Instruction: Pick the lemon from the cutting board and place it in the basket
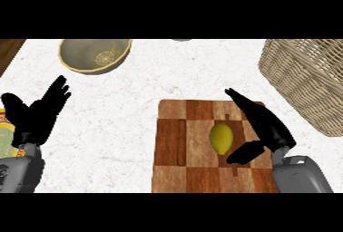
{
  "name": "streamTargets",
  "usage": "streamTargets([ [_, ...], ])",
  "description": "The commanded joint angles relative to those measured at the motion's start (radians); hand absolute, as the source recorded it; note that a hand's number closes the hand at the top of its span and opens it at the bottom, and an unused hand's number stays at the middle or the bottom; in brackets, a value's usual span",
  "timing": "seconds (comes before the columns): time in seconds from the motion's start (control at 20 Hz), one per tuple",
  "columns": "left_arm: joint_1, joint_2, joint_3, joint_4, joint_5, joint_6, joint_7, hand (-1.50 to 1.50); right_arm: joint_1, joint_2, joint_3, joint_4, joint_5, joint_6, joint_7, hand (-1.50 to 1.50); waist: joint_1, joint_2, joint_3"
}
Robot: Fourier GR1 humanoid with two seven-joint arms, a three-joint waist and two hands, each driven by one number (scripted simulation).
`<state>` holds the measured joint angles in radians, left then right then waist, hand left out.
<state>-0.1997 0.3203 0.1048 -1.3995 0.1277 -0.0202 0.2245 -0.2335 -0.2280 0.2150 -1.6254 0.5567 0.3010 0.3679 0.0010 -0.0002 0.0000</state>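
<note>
Reaching over the cutting board [201,149], the right hand [264,129] has straight fingers pointing away and its thumb spread toward the lemon [222,137], which lies just left of the palm. The basket [308,77] sits beyond it to the right. The left hand [36,115] rests open at the left edge.

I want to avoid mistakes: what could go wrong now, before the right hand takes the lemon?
The lemon is rounded and lies free on the cutting board, so the open right hand beside it might nudge it into rolling away. The basket is cut off by the view's edge, so a carried lemon might hit its rim.
</note>
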Motion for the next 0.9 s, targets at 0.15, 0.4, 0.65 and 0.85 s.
streamTargets([
  [0.15, -0.016, -0.037, 0.014, 0.008, -0.048, 0.016, 0.004, 0.0, 0.085, 0.021, -0.012, -0.046, 0.004, 0.033, -0.095, -1.5, -0.003, 0.0, 0.0],
  [0.4, 0.034, -0.038, 0.018, -0.097, -0.049, -0.013, 0.059, 0.0, 0.082, 0.055, 0.002, -0.032, 0.055, 0.042, -0.092, -1.5, 0.0, -0.001, 0.0],
  [0.65, -0.094, -0.011, 0.073, 0.052, -0.034, -0.021, 0.036, 0.0, 0.097, 0.04, 0.003, -0.1, 0.098, 0.072, -0.005, -1.5, -0.004, 0.0, 0.0],
  [0.85, -0.048, -0.042, 0.057, 0.075, -0.053, -0.049, -0.013, 0.0, 0.104, 0.098, 0.061, -0.013, 0.202, -0.01, -0.057, -1.5, -0.002, 0.0, 0.0],
])
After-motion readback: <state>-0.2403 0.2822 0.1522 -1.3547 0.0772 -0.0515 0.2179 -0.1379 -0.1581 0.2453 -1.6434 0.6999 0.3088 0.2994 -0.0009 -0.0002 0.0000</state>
